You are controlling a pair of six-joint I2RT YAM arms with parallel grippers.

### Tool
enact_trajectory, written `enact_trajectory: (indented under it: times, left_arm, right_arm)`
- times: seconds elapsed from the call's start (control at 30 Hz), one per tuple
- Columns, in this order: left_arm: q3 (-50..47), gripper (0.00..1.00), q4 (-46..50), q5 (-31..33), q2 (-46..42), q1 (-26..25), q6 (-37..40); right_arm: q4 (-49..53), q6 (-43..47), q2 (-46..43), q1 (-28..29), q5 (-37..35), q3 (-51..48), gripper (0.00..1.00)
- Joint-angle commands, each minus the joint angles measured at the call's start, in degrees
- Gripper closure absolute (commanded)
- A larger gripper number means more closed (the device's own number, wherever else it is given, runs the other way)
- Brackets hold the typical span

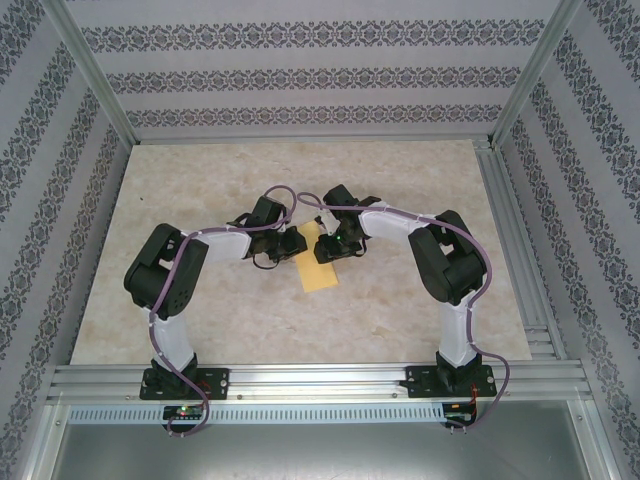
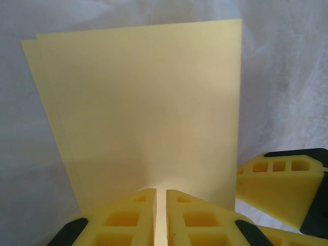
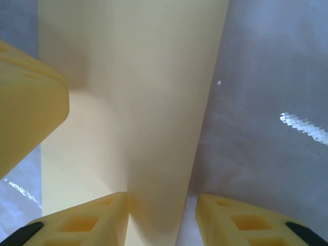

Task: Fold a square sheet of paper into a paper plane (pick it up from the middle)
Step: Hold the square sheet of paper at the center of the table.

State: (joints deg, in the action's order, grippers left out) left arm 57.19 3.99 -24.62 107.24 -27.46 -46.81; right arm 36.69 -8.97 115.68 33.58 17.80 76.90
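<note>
The square sheet of paper (image 1: 321, 266) is yellow and doubled over into a tall rectangle on the table between both arms. In the left wrist view the paper (image 2: 143, 102) shows two layers, slightly offset at its left edge. My left gripper (image 2: 160, 192) is nearly shut above the paper, a thin strip of paper showing between the jaws. My right gripper (image 3: 161, 197) is open, its fingers (image 3: 87, 223) set wide with the paper's (image 3: 133, 77) straight edge running between them. From above, the left gripper (image 1: 290, 243) and right gripper (image 1: 336, 243) sit close together at the paper's far end.
The marble-patterned table (image 1: 200, 300) is bare around the paper. Patterned walls and metal rails (image 1: 320, 380) enclose it. The right gripper's finger (image 2: 282, 187) shows beside the paper in the left wrist view, and a left finger (image 3: 25, 102) shows in the right wrist view.
</note>
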Motion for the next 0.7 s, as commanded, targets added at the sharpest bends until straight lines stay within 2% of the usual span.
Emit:
enact_trajectory:
  times: [0.0,0.67]
  left_arm:
    - [0.8,0.86,0.9,-0.1,1.3,-0.6,1.1]
    - [-0.2,0.88,0.8,-0.1,0.7,-0.6,1.1]
  right_arm:
    - [0.1,1.2,4.4,-0.1,-2.4,-1.0,0.57]
    - [1.0,2.5,5.6,0.6,-2.9,-0.2,0.56]
